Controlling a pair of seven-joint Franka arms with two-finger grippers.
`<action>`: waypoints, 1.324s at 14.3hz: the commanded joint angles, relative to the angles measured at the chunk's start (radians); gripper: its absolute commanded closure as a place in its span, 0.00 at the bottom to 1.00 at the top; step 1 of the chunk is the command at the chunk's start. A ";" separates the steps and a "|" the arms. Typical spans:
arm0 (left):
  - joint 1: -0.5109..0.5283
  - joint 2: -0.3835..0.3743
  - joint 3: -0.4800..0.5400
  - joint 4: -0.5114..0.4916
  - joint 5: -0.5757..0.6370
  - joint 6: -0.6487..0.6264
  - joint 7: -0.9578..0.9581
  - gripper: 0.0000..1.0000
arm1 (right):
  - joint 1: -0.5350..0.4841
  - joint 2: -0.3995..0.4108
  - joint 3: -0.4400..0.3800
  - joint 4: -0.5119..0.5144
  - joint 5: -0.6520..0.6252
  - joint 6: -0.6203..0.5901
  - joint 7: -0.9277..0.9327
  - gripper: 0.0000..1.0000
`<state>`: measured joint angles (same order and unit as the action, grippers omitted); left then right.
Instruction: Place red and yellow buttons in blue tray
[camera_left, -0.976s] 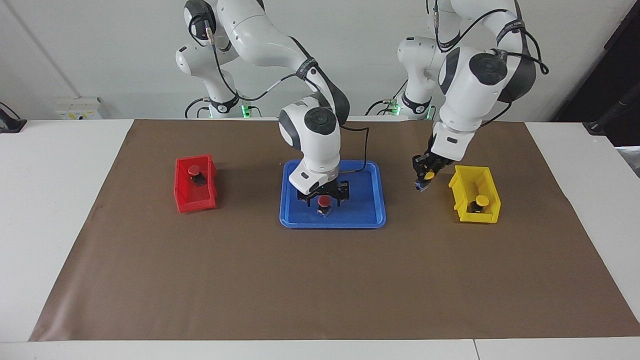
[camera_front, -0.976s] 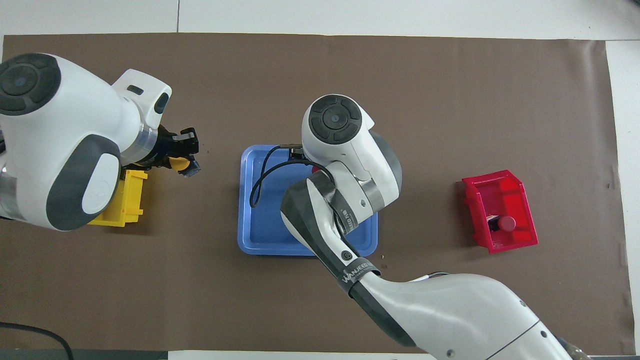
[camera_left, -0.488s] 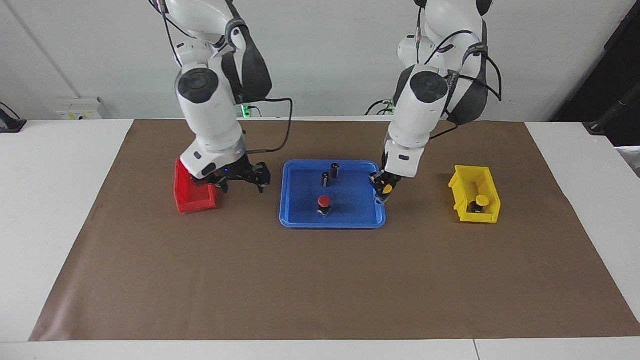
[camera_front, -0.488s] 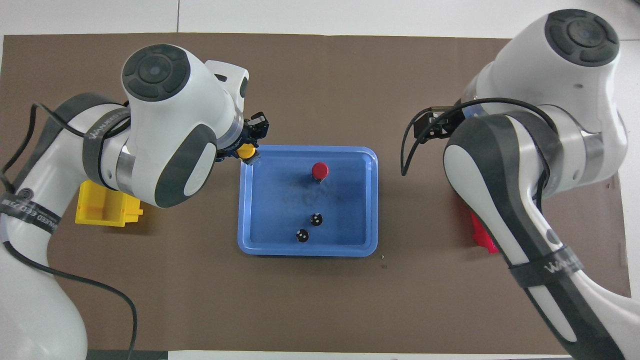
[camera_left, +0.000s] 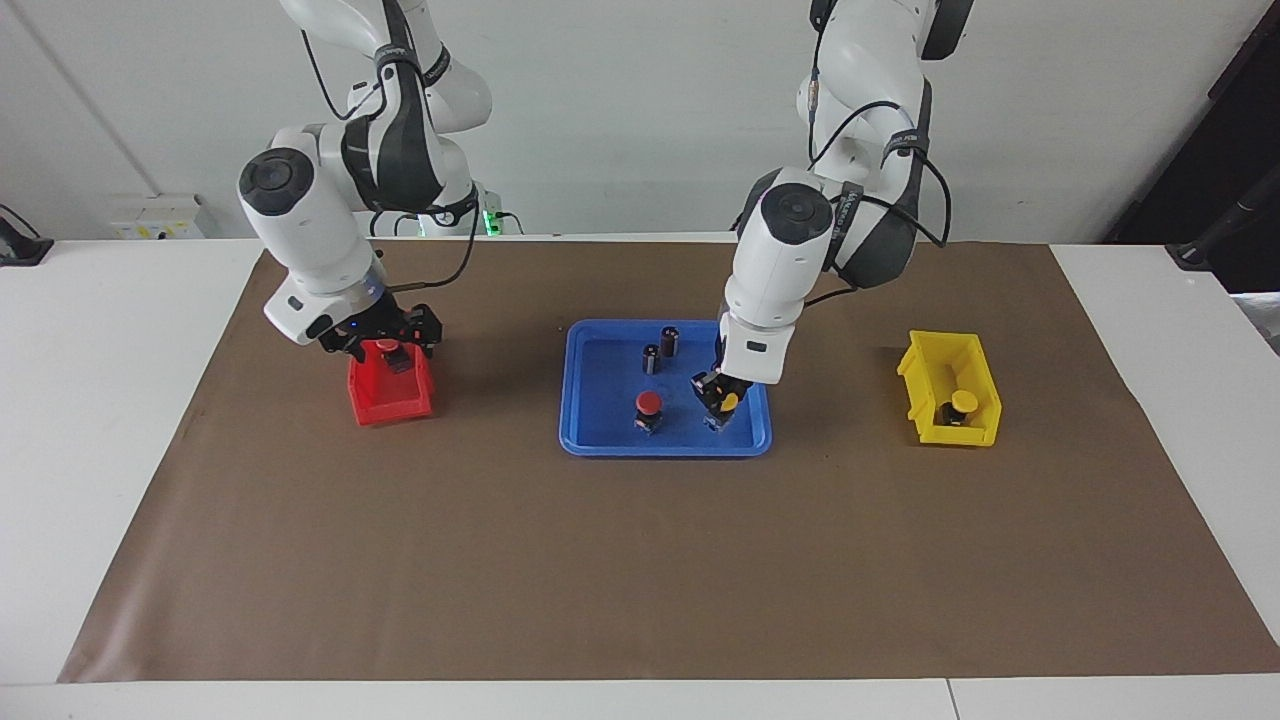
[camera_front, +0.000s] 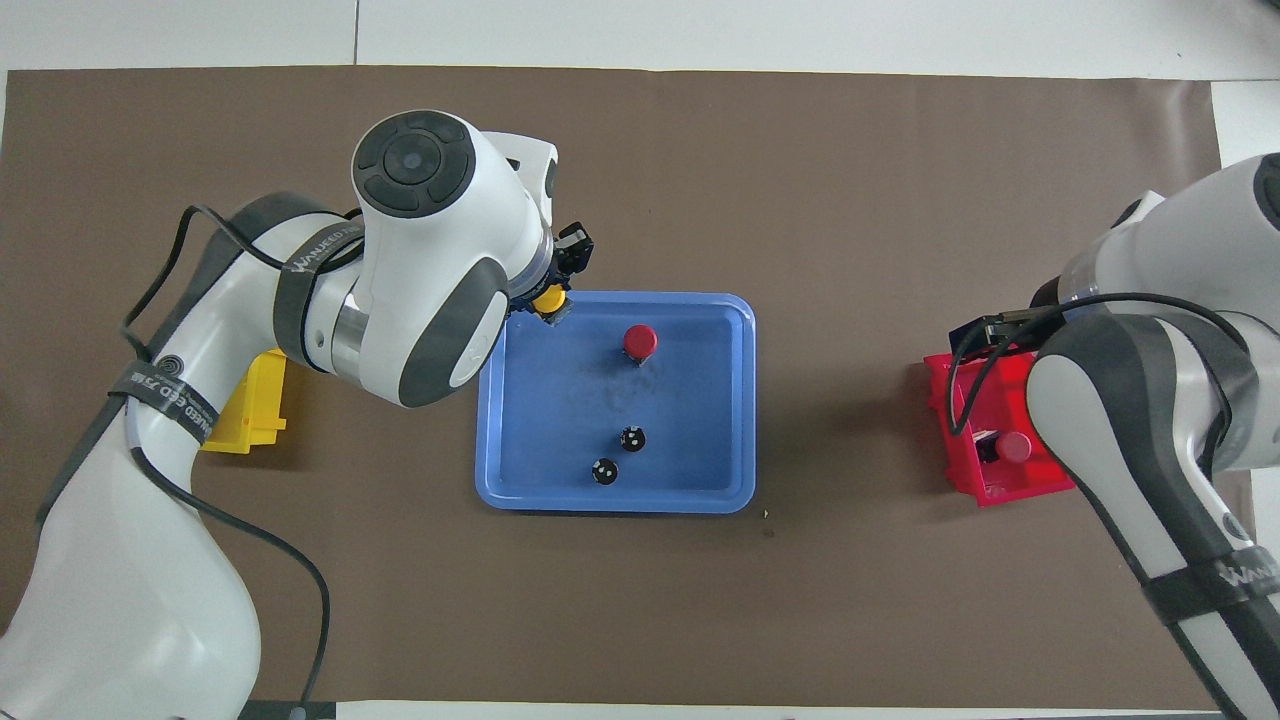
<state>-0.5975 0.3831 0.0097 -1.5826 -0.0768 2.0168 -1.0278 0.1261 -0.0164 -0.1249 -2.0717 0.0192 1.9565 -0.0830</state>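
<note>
The blue tray (camera_left: 590, 440) (camera_front: 615, 500) lies mid-table. One red button (camera_left: 649, 404) (camera_front: 640, 341) stands in it. My left gripper (camera_left: 722, 405) (camera_front: 552, 298) is shut on a yellow button (camera_left: 729, 403) (camera_front: 546, 297), over the tray's corner toward the left arm's end; whether it touches the floor I cannot tell. My right gripper (camera_left: 382, 338) is open over the red bin (camera_left: 390, 405), its fingers still well above a second red button (camera_left: 390, 352) (camera_front: 1015, 446). Another yellow button (camera_left: 962, 402) sits in the yellow bin (camera_left: 975, 432).
Two small dark cylinders (camera_left: 669, 340) (camera_left: 651, 357) with silvery tops stand in the tray nearer the robots. The red bin (camera_front: 1000, 480) and yellow bin (camera_front: 255, 410) sit at either end of the brown mat (camera_left: 640, 560).
The left gripper carried the yellow button from beside the yellow bin to over the tray. The right gripper left the red button in the tray and moved to the red bin.
</note>
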 joint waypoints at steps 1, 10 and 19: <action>-0.028 0.033 0.015 -0.011 -0.015 0.034 -0.038 0.99 | -0.037 -0.094 0.016 -0.169 -0.004 0.108 -0.058 0.04; -0.064 0.000 0.015 -0.152 -0.017 0.134 -0.067 0.99 | -0.042 -0.157 0.016 -0.337 -0.004 0.217 -0.084 0.26; -0.061 0.000 0.016 -0.154 -0.015 0.137 -0.063 0.23 | -0.091 -0.165 0.016 -0.395 -0.004 0.266 -0.169 0.31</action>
<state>-0.6455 0.4066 0.0113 -1.7073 -0.0775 2.1382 -1.0835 0.0466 -0.1497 -0.1149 -2.4313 0.0188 2.2032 -0.2292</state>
